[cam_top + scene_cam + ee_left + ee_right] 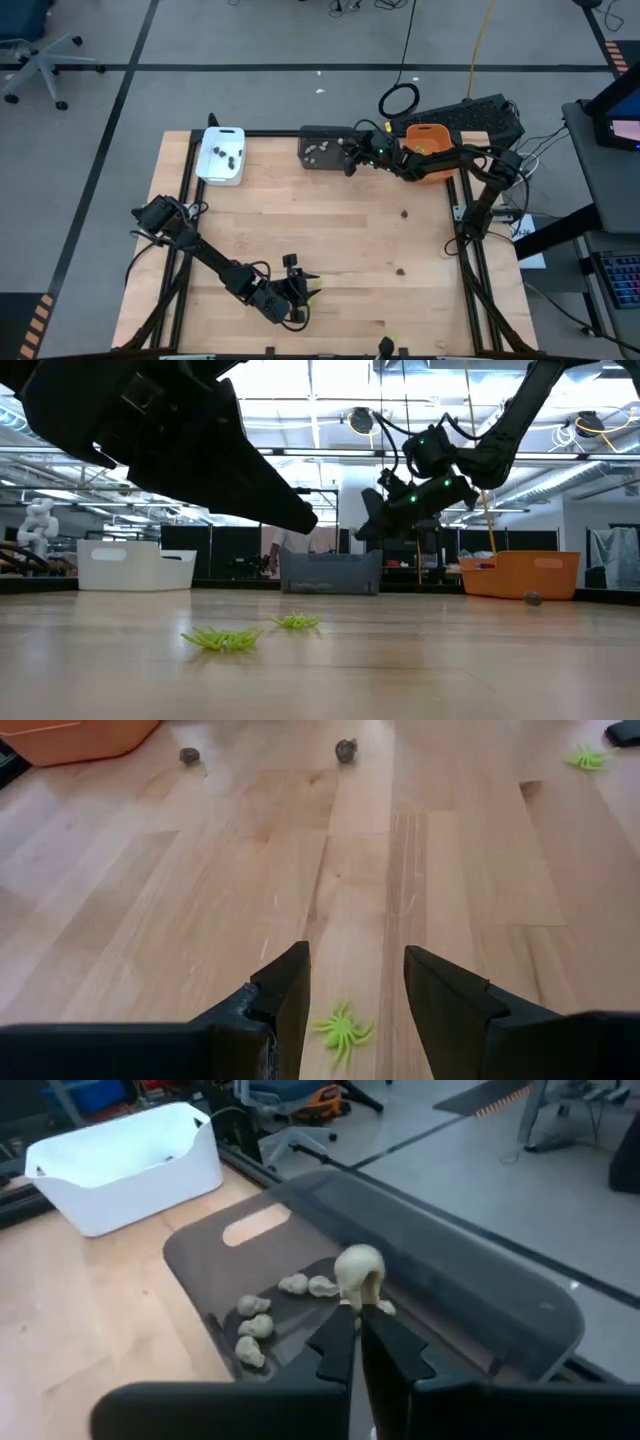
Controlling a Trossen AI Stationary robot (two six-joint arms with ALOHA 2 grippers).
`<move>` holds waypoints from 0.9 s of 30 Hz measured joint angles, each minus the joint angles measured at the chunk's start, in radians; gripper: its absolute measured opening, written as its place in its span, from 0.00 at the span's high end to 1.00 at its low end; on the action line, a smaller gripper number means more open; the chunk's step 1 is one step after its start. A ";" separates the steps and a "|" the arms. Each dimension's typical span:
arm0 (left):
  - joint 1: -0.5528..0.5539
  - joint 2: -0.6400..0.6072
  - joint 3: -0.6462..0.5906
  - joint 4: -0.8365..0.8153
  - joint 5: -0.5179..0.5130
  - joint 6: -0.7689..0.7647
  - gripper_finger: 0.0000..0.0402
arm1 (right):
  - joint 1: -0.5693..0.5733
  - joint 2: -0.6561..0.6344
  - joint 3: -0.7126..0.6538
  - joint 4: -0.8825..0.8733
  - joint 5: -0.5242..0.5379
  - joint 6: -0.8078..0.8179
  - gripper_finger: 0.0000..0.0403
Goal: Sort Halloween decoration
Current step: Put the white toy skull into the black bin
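The bench [330, 250] carries three trays along its 12 o'clock edge: white [221, 155] at 11, dark grey [325, 148] at 12, orange [430, 150] at 1. My right pincer [358, 1318] hangs over the grey tray, clenched on a pale beige piece [358, 1272], with more beige pieces [255, 1325] lying in the tray below. My left pincer [355, 985], at 6 o'clock, stands released astride a lime green spider [343, 1030]; two dark pieces [346, 750] lie toward 3.

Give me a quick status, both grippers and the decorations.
Left gripper open, low over a green spider. Right gripper shut on a beige skull, above the grey tray. Nothing in the way.
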 joint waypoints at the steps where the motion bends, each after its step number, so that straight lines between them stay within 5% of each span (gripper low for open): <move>1: 0.000 0.000 0.000 0.000 0.000 0.000 0.60 | 0.003 0.001 0.000 0.006 0.008 -0.006 0.96; 8: 0.000 0.000 0.000 -0.002 0.000 0.000 0.60 | 0.015 -0.060 0.000 -0.015 0.024 -0.017 0.73; 13: 0.000 0.000 0.000 -0.005 0.000 0.000 0.60 | 0.088 -0.244 0.000 -0.176 -0.035 -0.076 0.58; 21: 0.000 0.000 0.000 -0.005 0.000 0.000 0.60 | 0.394 -0.632 0.001 -0.856 -0.027 -0.157 0.56; 27: 0.001 0.000 0.000 -0.005 0.000 -0.005 0.60 | 0.676 -0.763 -0.011 -1.272 0.084 0.080 0.60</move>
